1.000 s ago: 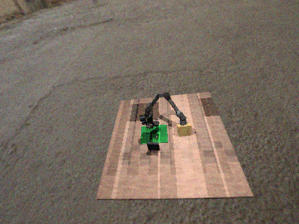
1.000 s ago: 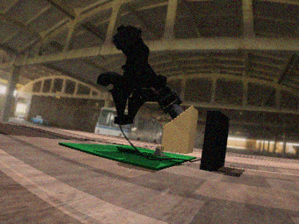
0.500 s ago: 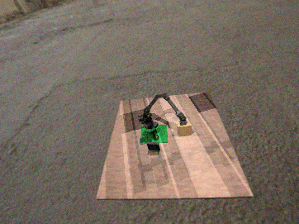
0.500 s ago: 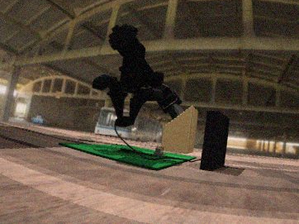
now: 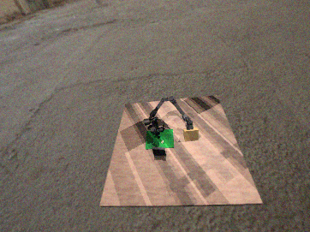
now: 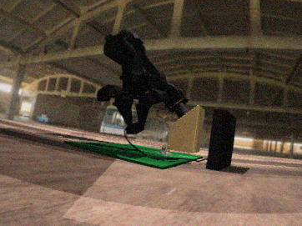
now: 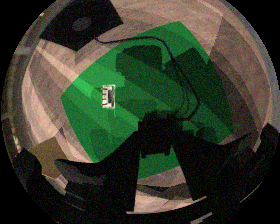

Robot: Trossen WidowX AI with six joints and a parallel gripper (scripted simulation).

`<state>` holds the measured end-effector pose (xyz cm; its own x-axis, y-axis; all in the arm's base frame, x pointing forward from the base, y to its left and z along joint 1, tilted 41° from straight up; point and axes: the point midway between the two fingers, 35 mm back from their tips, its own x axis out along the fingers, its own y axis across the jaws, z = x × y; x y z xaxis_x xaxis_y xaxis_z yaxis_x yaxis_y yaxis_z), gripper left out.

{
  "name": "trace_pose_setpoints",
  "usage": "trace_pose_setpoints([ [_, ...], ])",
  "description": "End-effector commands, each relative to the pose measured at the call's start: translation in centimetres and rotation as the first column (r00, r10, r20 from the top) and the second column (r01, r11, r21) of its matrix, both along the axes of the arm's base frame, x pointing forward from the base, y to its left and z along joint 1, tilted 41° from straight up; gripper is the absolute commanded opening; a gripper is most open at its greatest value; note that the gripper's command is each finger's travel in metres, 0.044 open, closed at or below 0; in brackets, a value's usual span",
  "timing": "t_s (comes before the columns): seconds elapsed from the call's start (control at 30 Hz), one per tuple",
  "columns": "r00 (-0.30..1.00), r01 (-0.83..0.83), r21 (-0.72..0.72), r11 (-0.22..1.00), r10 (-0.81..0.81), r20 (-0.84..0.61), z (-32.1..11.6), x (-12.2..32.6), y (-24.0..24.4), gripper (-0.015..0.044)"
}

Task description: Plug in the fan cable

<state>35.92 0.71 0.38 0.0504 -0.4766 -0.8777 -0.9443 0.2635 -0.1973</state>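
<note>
Wood-patterned mat (image 5: 184, 193) (image 6: 138, 197) (image 7: 232, 65) below; jaws (image 5: 157, 133) (image 6: 134, 128) clamp the plug (image 7: 159, 132), its pins hidden in darkness.

The board (image 5: 167, 143) (image 6: 158, 163) (image 7: 145, 75) is bright green, the block (image 5: 191, 134) (image 6: 186, 130) (image 7: 49, 156) is yellowy tan, and the cable (image 6: 135, 148) (image 7: 176, 70) is black.

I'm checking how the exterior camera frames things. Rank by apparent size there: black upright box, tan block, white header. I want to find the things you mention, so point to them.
Largest to smallest:
Black upright box (image 6: 221, 139) and tan block (image 6: 186, 131): too alike to rank.
White header (image 6: 164, 151) (image 7: 108, 96): clearly smallest.
</note>
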Motion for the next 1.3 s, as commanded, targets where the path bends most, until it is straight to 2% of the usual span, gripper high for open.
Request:
trace_pose_setpoints([
  [0.0,1.000,-0.005,0.053,0.999,0.006,-0.015,-0.4,-0.2,-0.1,0.0000],
  [0.63,0.998,-0.021,0.297,0.955,0.035,-0.045,-1.7,-0.7,-0.7,0.0000],
  [1.27,0.997,-0.071,0.518,0.853,0.083,0.001,-2.1,-0.8,-1.1,0.0000],
])
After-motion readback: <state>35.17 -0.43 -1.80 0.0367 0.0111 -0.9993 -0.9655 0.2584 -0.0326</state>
